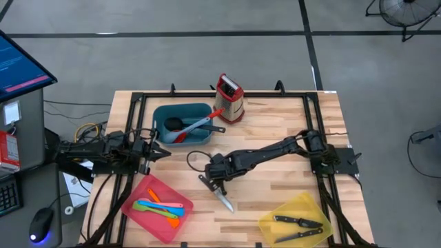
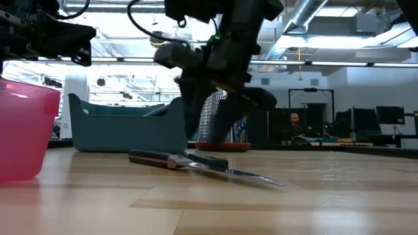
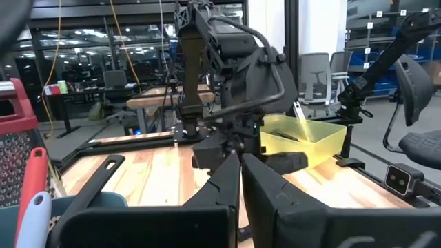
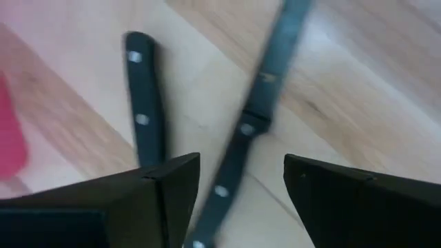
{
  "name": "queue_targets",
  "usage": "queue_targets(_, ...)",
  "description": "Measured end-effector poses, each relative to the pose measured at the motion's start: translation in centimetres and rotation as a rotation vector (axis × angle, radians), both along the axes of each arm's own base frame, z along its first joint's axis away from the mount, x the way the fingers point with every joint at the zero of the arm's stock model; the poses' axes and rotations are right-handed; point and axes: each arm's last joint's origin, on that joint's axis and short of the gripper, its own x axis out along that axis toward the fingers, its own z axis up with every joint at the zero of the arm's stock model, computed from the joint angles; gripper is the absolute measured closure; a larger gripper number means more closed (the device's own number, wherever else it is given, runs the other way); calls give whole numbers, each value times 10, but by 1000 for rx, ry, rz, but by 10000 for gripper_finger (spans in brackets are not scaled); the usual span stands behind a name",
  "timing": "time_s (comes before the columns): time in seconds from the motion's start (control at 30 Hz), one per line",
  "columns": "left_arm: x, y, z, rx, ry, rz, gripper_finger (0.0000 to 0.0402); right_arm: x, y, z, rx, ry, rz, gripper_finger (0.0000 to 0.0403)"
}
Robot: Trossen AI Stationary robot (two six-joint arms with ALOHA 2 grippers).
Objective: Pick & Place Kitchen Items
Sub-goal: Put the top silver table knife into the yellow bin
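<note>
Right gripper (image 1: pixel 215 180) hangs low over two black-handled steel knives (image 1: pixel 219 193) lying on the tabletop (image 1: pixel 275 124), jaws apart and empty, straddling one handle, likely lined up to grasp it. Left gripper (image 1: pixel 165 153) parked closed and empty beside the teal tray (image 1: pixel 165 112).

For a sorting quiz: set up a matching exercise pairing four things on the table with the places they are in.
Things:
1. black ladle
2. bright plastic utensils
3. two black-handled knives
4. two knives nearest the right gripper

Places:
A. yellow tray
B. bare wood below the right gripper
C. teal tray
D. red tray

Pairs: 1-C, 2-D, 3-A, 4-B
</note>
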Motion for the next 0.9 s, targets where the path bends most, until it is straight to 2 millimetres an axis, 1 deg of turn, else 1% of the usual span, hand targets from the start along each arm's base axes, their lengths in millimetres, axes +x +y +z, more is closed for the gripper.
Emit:
queue_targets(0.13, 0, 0, 0, 0, -3, 0, 399, 1, 1, -15, -5, 30, 3, 198)
queue_targets(0.2, 0, 0, 1, 0, -6, 0, 399, 8, 3, -21, 12, -7, 7, 198)
queue_targets(0.3, 0, 0, 0, 0, 1, 0, 399, 8, 8, -33, 22, 33, 21, 198)
queue_targets(0.43, 1, 0, 0, 0, 2, 1, 399, 7, 10, -33, 3, 79, 20, 209)
queue_targets(0.5, 1, 0, 0, 0, 2, 1, 399, 5, 10, -33, -17, 92, 8, 226)
queue_targets(0.57, 1, 0, 0, 0, 0, 1, 399, 2, 9, -30, -20, 106, 7, 253)
queue_targets(0.77, 1, 0, 1, 0, -5, 1, 399, 0, 6, -30, 0, 140, 44, 365)
queue_targets(0.8, 1, 0, 1, 0, -5, 1, 399, 0, 6, -30, -1, 139, 50, 373)
queue_targets(0.9, 1, 0, 1, 0, -6, 1, 399, 0, 6, -30, 0, 139, 49, 372)
